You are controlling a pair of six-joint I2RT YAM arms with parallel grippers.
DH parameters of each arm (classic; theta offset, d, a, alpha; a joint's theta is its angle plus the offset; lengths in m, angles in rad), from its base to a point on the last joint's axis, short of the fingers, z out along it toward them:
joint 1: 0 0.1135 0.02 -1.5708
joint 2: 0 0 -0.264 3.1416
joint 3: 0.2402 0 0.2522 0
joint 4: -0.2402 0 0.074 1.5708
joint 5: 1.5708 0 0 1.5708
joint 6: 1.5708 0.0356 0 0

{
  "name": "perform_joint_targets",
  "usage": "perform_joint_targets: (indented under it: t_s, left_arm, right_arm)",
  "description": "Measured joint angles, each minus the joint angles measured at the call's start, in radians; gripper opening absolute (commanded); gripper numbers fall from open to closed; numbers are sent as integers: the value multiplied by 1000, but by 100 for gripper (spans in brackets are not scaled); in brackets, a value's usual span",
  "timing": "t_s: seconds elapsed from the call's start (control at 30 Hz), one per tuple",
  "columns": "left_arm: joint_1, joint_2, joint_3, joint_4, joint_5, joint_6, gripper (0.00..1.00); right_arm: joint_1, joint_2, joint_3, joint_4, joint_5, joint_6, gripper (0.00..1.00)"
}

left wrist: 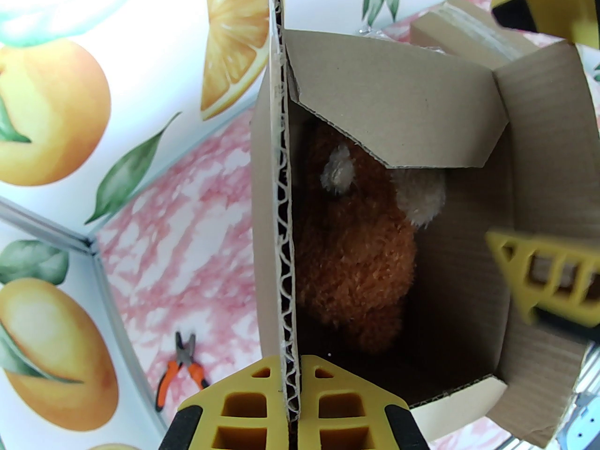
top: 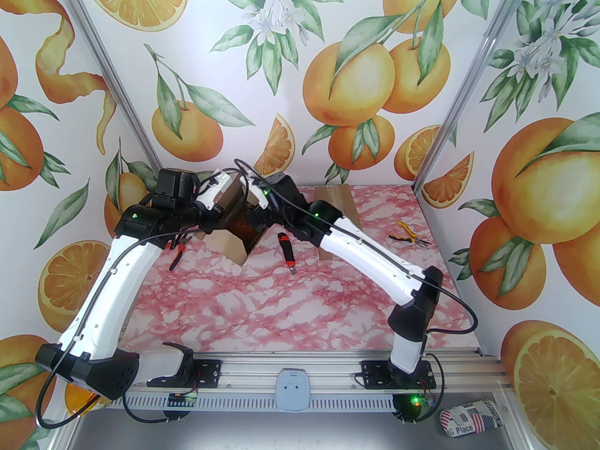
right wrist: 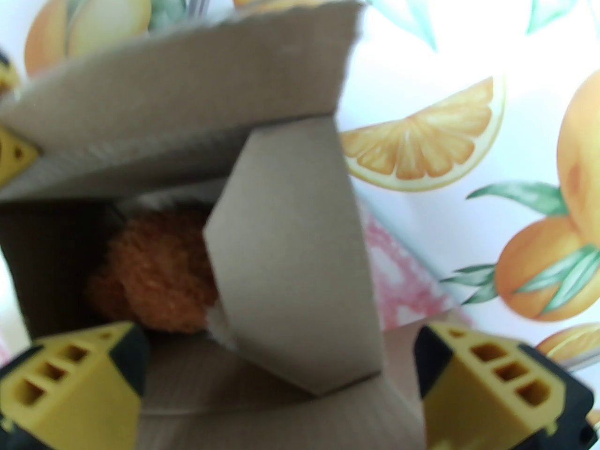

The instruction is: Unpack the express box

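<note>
- Left gripper [left wrist: 290,382] pinching box [left wrist: 398,110] wall, holding steady
- Right gripper [right wrist: 281,392] spread wide at the opening
- Best dip past the flap [right wrist: 290,251], grab plush [left wrist: 356,260] centrally

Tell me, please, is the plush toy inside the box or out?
Inside: the plush toy sits within the cardboard box, partly under a flap.

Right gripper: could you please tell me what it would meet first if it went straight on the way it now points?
Most likely the cardboard inner flap, dead ahead of the open right gripper; the orange plush toy lies deeper, to the left. Depth is unclear.
</note>
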Motion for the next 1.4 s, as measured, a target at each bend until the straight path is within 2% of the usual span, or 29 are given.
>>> perform_joint_targets:
  t_s: [0.3, 0.43, 0.57, 0.67, 0.9, 1.23, 1.4]
  left_arm:
    - [-18, -13, 0, -27, 41, 8, 0]
    - [-24, -23, -2, -27, 53, 13, 0]
    - [-24, -25, -19, -16, 60, 14, 0]
    - [-24, -25, -32, -14, 60, 15, 0]
    - [-24, -25, -32, -23, 74, 14, 0]
    - [-23, 2, -20, -88, 95, 8, 0]
    - [-22, 5, -14, -90, 126, -7, 0]
  right_arm:
    - [-13, 12, -102, 205, 182, -227, 100]
    - [-20, 10, -163, 301, 229, -231, 100]
    - [-45, -8, -214, 336, 220, -145, 97]
    - [-59, -62, -274, 364, 180, -122, 100]
    - [-11, -147, -357, 416, 85, -235, 100]
    - [8, -149, -468, 494, 114, -478, 100]
    - [7, -149, -469, 495, 95, -521, 100]
